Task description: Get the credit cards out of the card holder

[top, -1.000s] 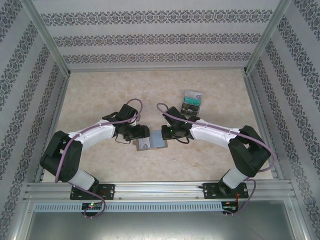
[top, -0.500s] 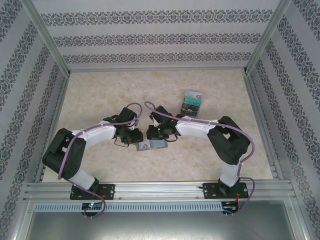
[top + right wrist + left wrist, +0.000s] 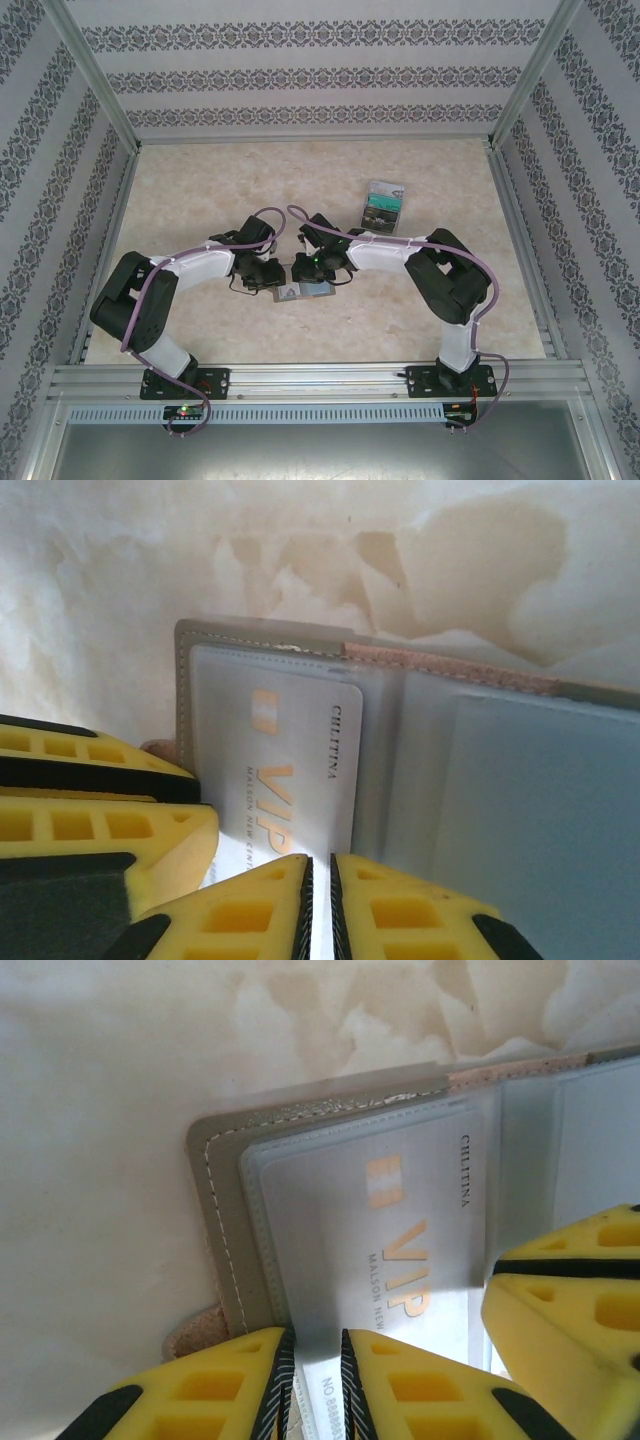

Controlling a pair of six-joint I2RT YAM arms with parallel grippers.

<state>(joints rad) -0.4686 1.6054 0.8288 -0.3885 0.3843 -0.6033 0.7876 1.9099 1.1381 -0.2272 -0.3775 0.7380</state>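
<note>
The grey-brown card holder point(image 3: 314, 291) lies open on the table, pale blue-grey inside point(image 3: 520, 810). A silver credit card point(image 3: 400, 1220) marked VIP sits in its left pocket, its near end bare point(image 3: 235, 875). My left gripper point(image 3: 318, 1380) is nearly closed on the left pocket's stitched edge, with the card's left edge in the gap. My right gripper point(image 3: 320, 905) is closed to a thin slit over the card's near right edge. The two grippers point(image 3: 280, 280) point(image 3: 303, 278) meet over the holder's left half. The holder's tab point(image 3: 195, 1335) sticks out at the left.
A clear plastic case point(image 3: 384, 203) with green-and-black contents lies on the table beyond and to the right of the holder. Patterned walls and metal rails point(image 3: 300, 380) enclose the marbled tabletop point(image 3: 200, 180).
My right arm has swung left from the holder's right half to its left half. My left gripper has closed from wide to narrow. The holder has slid slightly nearer.
</note>
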